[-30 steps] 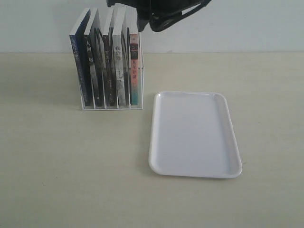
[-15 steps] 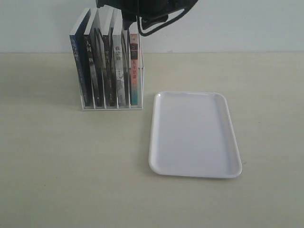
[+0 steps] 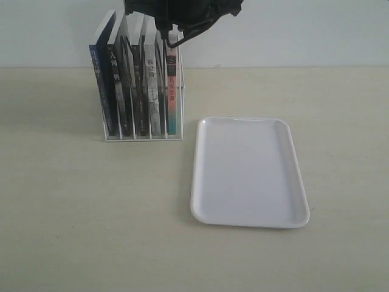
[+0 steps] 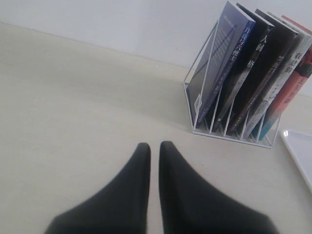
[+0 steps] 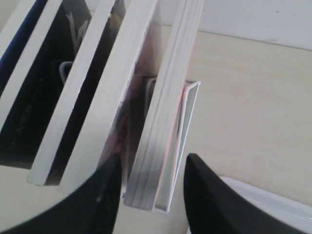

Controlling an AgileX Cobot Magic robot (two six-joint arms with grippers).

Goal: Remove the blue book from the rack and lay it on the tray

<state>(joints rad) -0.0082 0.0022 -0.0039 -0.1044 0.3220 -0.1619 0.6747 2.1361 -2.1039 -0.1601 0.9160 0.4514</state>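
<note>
So in the exterior view the blue book (image 3: 100,85) stands at the far left end of the rack (image 3: 143,137). It's on its bottom edge with the spine facing the camera, long axis up and down, top tipped a bit to the left. My right gripper (image 3: 173,13) hangs over the opposite end, above the pink book (image 3: 172,91) in the slot nearest the tray (image 3: 249,220). The tray sits just beside the rack on the table (image 3: 73,213), with nothing on it. My left gripper isn't in this shot at all. In the left wrist view the left gripper (image 4: 153,150) is low over the table with its fingers pinched down to a thin slit, holding nothing. It's well apart from the rack (image 4: 229,132), but the blue book (image 4: 219,63) is the one at the end nearest it. In the right wrist view the right gripper (image 5: 153,158) is part open and empty. Its two fingers straddle the top edge of the pink book (image 5: 165,97), and the blue book (image 5: 24,44) is only a sliver at the far side, with the other three books in between. My take: the right gripper is lined up on the pink book. Next it closes on that book right there.
</note>
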